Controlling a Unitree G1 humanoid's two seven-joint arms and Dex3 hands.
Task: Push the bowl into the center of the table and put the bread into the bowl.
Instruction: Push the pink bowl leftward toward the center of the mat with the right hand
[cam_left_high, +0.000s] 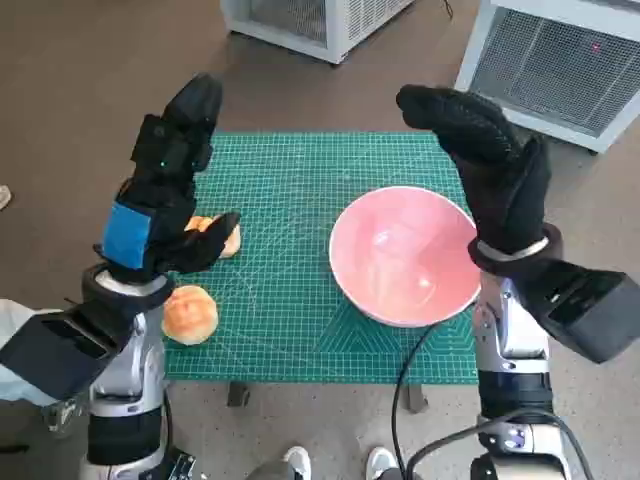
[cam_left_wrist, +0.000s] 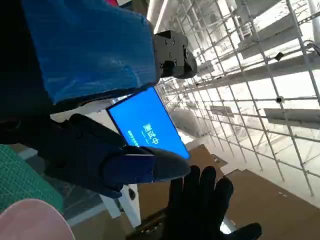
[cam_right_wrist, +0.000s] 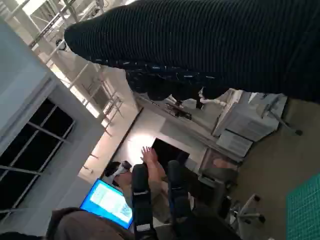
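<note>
- Golden, round bread roll (cam_left_high: 190, 314) lies nearest you at the near left edge of the green gridded cutting mat (cam_left_high: 290, 300); a second golden roll (cam_left_high: 222, 238) sits just beyond it, partly hidden behind your left hand (cam_left_high: 160, 195).
- Pink, round, shallow bowl (cam_left_high: 405, 255) rests right of the mat's middle, empty, well apart from both rolls.
- Your left hand hangs raised above the rolls, fingers spread, holding nothing.
- Your gloved right hand (cam_left_high: 490, 170) hovers over the bowl's right rim, fingers loosely extended, empty.
- White slatted cabinets (cam_left_high: 555, 60) stand on the floor beyond the table.
</note>
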